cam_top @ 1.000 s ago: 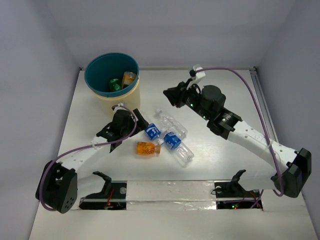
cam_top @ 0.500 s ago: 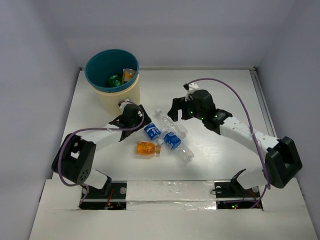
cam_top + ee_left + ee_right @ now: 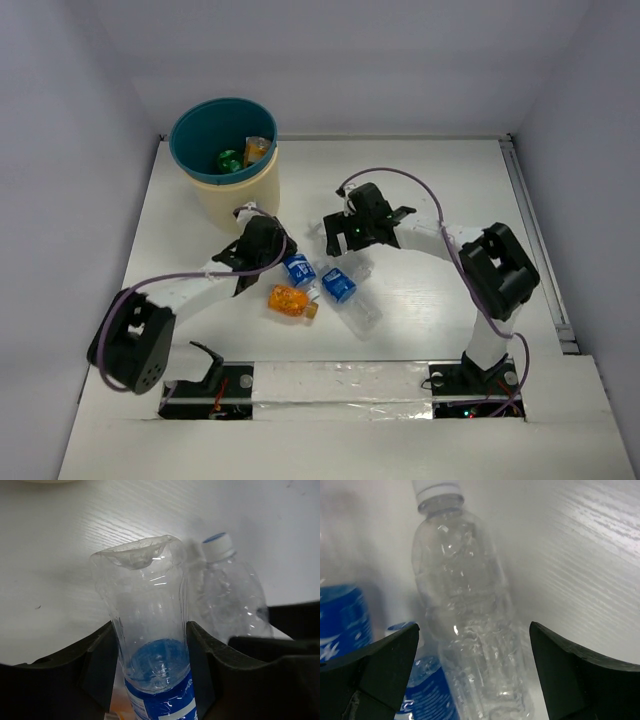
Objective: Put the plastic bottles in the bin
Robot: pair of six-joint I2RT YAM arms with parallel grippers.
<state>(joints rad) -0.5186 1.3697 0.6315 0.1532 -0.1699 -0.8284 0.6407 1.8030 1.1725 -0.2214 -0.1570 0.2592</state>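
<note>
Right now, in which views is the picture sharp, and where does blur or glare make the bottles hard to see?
Top external view: soft even light, sharp, faint shadows only; clear plastic reads faint against the white table. Left wrist view: the blue-label bottle is sharp, with small glints on its far end. Right wrist view: hazy; the plain clear bottle and the dark fingers look soft.

A white desk (image 3: 440, 180) with a fine wood grain fills the middle of the top view, boxed in by three plain, pale grey-lilac walls: a back wall (image 3: 350, 60) at the far side, a left wall (image 3: 60, 200) and a right wall (image 3: 595, 150). A thin metal rail (image 3: 536, 240) runs along the desk's right edge. A shiny, crinkled strip (image 3: 340, 384) crosses the near edge, with a flat white ledge (image 3: 330, 450) nearer still. The light is soft and even, and shadows are faint.
</note>
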